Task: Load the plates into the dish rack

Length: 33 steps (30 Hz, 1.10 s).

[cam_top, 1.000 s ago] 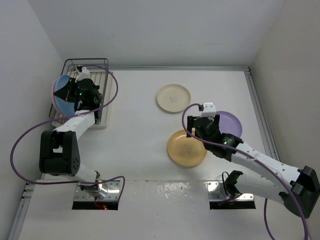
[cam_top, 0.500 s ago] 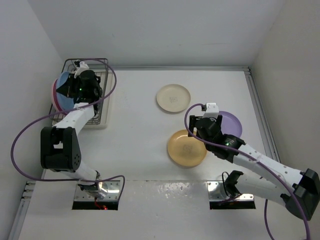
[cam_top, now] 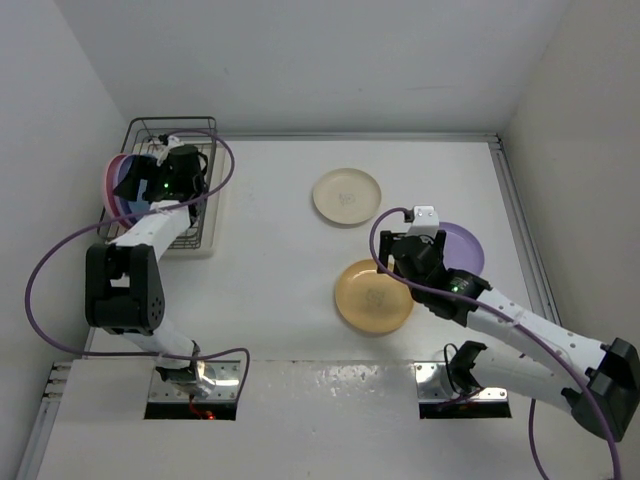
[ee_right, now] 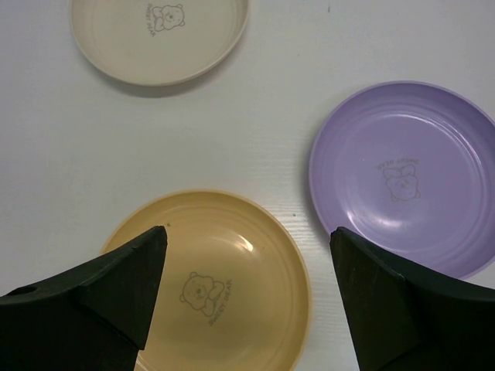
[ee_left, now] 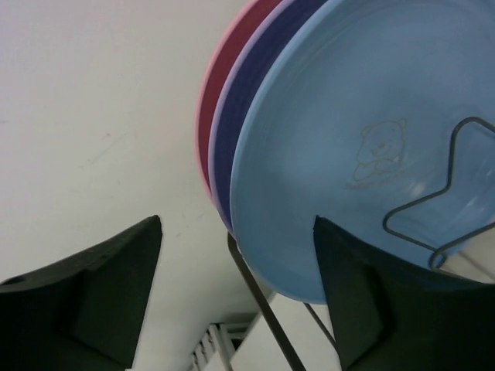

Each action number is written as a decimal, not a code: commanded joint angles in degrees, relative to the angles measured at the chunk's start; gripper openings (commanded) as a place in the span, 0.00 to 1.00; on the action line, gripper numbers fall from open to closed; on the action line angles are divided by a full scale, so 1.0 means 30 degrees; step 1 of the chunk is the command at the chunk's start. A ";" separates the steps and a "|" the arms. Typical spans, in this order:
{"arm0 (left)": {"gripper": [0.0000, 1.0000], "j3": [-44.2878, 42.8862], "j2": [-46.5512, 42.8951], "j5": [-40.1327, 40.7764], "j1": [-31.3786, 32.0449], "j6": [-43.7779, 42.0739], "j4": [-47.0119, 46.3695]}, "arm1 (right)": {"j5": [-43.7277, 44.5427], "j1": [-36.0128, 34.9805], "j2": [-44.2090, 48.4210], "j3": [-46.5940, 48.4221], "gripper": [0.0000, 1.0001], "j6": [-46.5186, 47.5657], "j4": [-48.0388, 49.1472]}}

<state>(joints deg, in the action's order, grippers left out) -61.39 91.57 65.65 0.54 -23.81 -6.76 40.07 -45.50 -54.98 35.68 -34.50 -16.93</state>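
Observation:
Three plates stand on edge in the dish rack (cam_top: 186,126) at the far left: pink (ee_left: 224,69), lilac (ee_left: 240,100) and blue (ee_left: 363,139). In the top view the pink plate (cam_top: 106,180) is outermost, with the lilac plate beside it. My left gripper (cam_top: 152,186) (ee_left: 236,309) is open, its fingers wide either side of the blue plate's lower rim and a rack wire (ee_left: 259,301). My right gripper (cam_top: 405,252) (ee_right: 247,309) hangs open above the orange-yellow plate (cam_top: 372,297) (ee_right: 224,286). A lilac plate (cam_top: 466,246) (ee_right: 406,178) and a cream plate (cam_top: 346,196) (ee_right: 158,35) lie flat nearby.
The rack sits against the left wall in the back left corner. A raised rail (cam_top: 520,210) runs along the table's right edge. Purple cables loop from both arms over the table.
My left gripper has swung the blue plate upright into the rack beside the other two and opened, letting it go. The right arm has barely moved.

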 commanded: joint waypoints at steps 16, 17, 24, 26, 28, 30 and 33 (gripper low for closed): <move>0.89 -0.8417 -0.3749 -0.8826 0.5588 0.3016 0.9095 | -0.3071 0.3120 -0.1565 0.0998 0.96 -0.1798 -0.1534; 0.89 -0.9585 -0.3340 -1.3631 0.6057 0.3016 1.0531 | -0.3452 0.3559 -0.1624 0.0910 0.96 -0.2554 -0.1564; 0.91 -1.3693 0.4068 -2.0821 0.9253 0.5677 1.5907 | -0.5244 0.8737 -0.0866 -0.0261 1.00 -0.4698 -0.2646; 0.91 -1.5473 0.6587 -2.2312 0.9255 0.6996 1.5617 | -0.5505 1.0146 -0.0600 -0.0555 1.00 -0.4876 -0.2853; 0.91 -1.6885 0.8374 -2.3051 0.9255 0.7612 1.5235 | -0.6500 1.1586 0.0015 -0.0907 1.00 -0.4877 -0.2767; 0.89 -1.9191 1.1040 -2.4015 0.9255 0.8375 1.5059 | -0.7143 1.3689 0.0511 -0.1403 1.00 -0.4876 -0.2707; 0.89 -2.1773 1.3936 -2.4197 0.9255 0.9166 1.4855 | -0.7410 1.6527 0.1068 -0.1902 1.00 -0.4964 -0.2590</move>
<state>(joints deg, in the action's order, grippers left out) -118.04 131.66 -1.39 28.67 -1.39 38.04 20.43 -1.80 -53.74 31.07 -47.88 -24.80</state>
